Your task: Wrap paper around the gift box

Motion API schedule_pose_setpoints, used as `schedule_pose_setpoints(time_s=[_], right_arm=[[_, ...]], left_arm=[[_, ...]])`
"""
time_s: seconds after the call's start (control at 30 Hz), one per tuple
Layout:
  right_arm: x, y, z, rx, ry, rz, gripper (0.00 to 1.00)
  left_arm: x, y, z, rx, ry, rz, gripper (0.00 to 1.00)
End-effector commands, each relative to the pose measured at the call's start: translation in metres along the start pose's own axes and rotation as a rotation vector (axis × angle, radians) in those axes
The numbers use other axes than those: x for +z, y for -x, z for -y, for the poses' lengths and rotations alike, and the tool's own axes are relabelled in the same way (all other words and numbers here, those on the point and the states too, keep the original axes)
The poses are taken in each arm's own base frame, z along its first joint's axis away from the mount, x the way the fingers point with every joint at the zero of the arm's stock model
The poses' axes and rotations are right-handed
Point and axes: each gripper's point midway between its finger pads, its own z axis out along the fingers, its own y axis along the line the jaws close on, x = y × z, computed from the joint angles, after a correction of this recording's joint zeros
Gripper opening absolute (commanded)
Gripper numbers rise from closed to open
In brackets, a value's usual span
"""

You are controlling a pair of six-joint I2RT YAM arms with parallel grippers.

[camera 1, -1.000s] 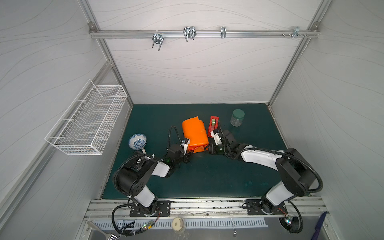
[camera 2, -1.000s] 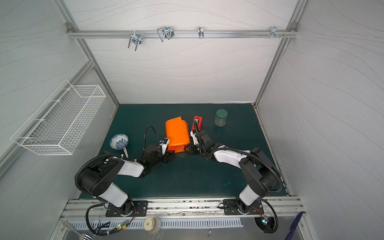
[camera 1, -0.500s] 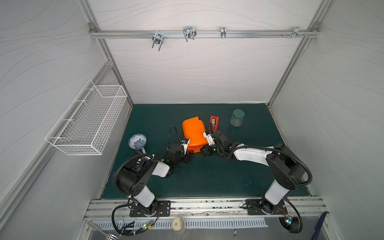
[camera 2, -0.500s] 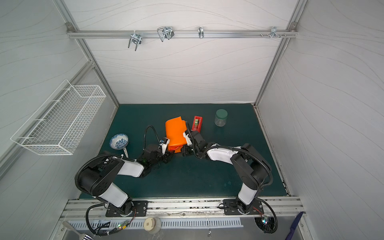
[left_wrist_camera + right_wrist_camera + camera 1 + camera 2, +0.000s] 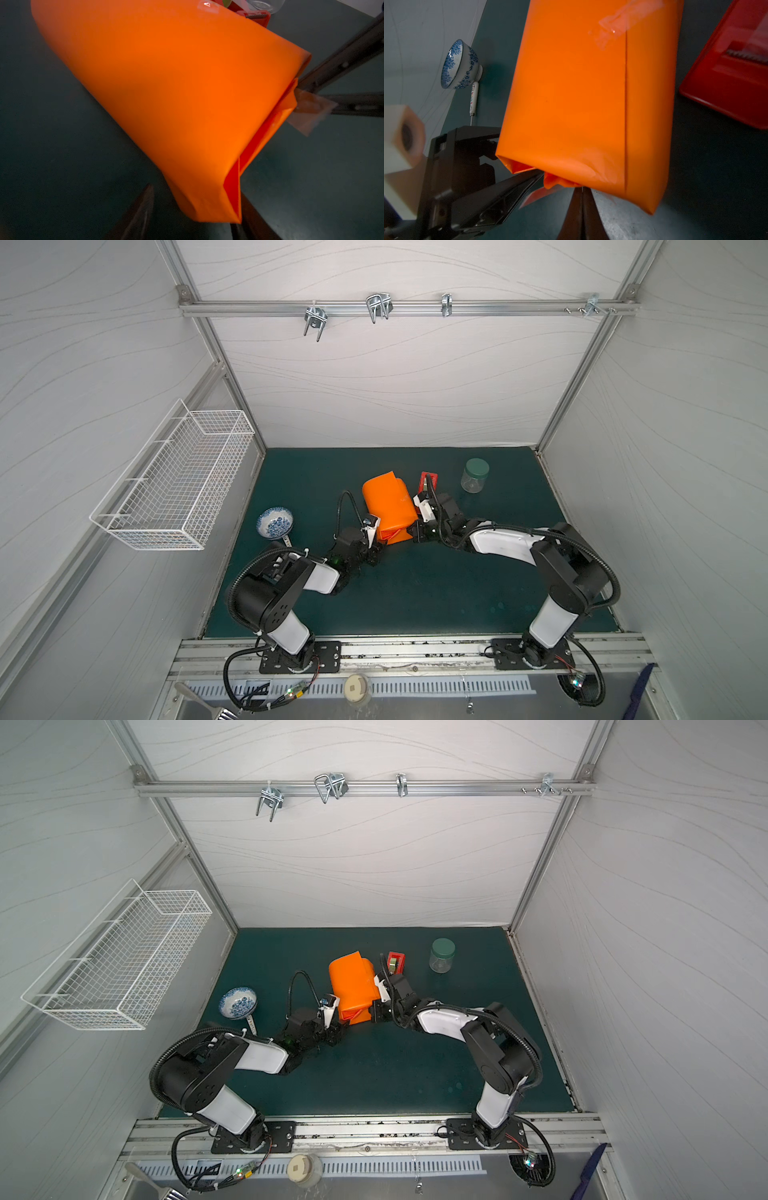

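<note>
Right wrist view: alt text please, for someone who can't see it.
An orange paper-wrapped parcel fills the frame, clear tape across its seam. The shut right gripper pinches its folded end; a blue-and-white bowl and red tape dispenser flank it.

Green mat (image 5: 415, 597): parcel (image 5: 386, 506), dispenser (image 5: 429, 480), jar (image 5: 474, 475), bowl (image 5: 275, 522).

My left end effector (image 5: 376, 545) and right end effector (image 5: 415, 537) met at the near end of the paper (image 5: 388, 506) mid-bench; a jar (image 5: 474, 475) stood toward the far right corner.
</note>
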Motion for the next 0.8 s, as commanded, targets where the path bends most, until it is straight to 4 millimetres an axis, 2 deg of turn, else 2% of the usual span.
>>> schedule_pose_setpoints(time_s=[0.0, 0.33, 0.63, 0.77], right_arm=[[0.001, -0.006, 0.014, -0.003, -0.033, -0.02, 0.06], [-0.011, -0.009, 0.007, -0.028, 0.004, -0.01, 0.1], [-0.005, -0.015, -0.024, -0.057, 0.114, -0.024, 0.1], [0.0, -0.009, -0.031, -0.05, 0.139, -0.015, 0.1]], left_arm=[[0.002, 0.023, 0.0, -0.003, -0.005, 0.059, 0.58], [0.001, 0.028, 0.002, -0.016, -0.015, 0.068, 0.59], [0.002, 0.025, 0.002, -0.017, -0.019, 0.062, 0.59], [0.001, 0.026, 0.002, -0.015, -0.019, 0.064, 0.59]])
